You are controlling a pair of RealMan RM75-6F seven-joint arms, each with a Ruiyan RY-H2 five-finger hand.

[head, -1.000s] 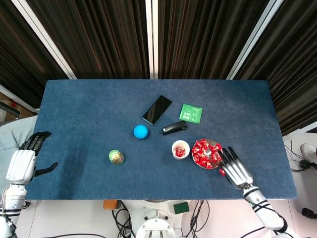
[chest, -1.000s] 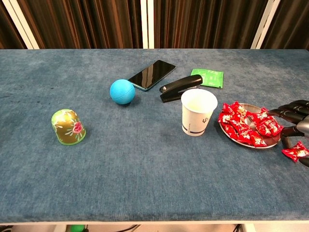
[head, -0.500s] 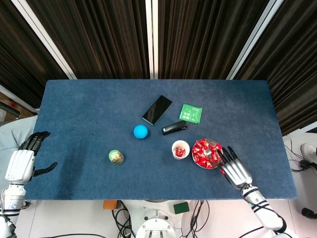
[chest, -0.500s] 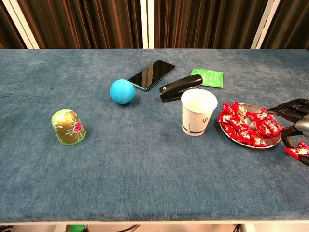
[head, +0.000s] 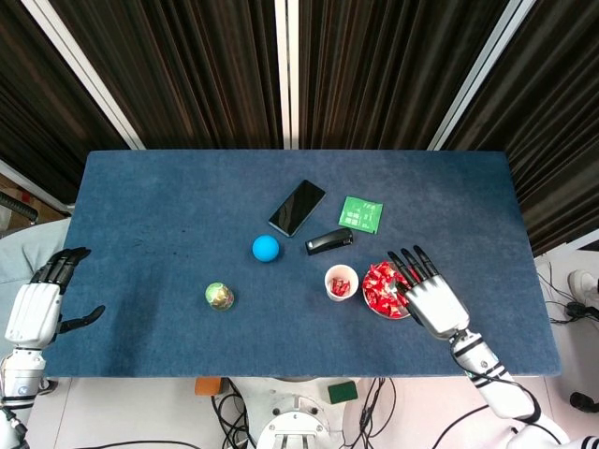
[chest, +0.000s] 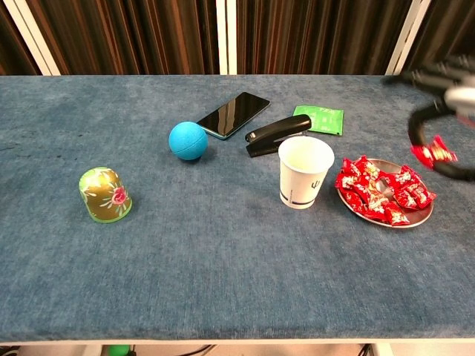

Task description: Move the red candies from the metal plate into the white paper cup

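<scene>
The metal plate (chest: pixel 417 219) holds a heap of red candies (chest: pixel 378 189) right of the white paper cup (chest: pixel 305 172). In the head view the cup (head: pixel 342 282) has red candy inside, and the plate (head: pixel 374 304) is partly hidden under my right hand (head: pixel 428 295). In the chest view that right hand (chest: pixel 454 93) hangs high above the plate's right side and pinches one red candy (chest: pixel 434 151) between thumb and finger, the other fingers spread. My left hand (head: pixel 36 309) is off the table's left edge, fingers apart, holding nothing.
A blue ball (head: pixel 266 248), a black phone (head: pixel 297 207), a black stapler (head: pixel 328 242) and a green packet (head: pixel 360 214) lie behind the cup. A green-gold dome-shaped object (head: pixel 219 296) stands front left.
My right hand has lifted from the table beside the plate with a red candy pinched in it, and now hangs over the plate. The left hand barely moved.
</scene>
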